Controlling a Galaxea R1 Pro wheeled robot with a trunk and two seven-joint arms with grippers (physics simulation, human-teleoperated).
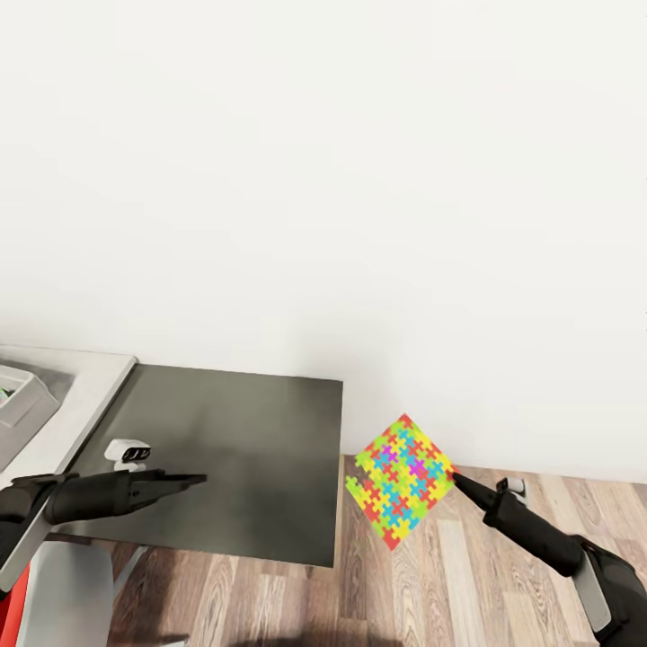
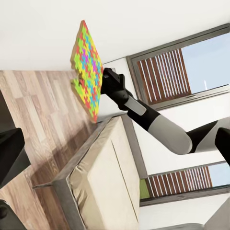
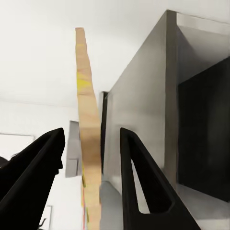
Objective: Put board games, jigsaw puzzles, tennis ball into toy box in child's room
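Your right gripper (image 1: 455, 477) holds a puzzle (image 1: 401, 479) by its edge, tilted on a corner in the air over the floor, just off the dark cabinet top (image 1: 243, 458) at its 3 o'clock. The left gripper (image 1: 193, 481) hovers empty over that top, fingers wide open. The toy box (image 1: 25, 395) sits at 9 o'clock; this puzzle still has to go in.
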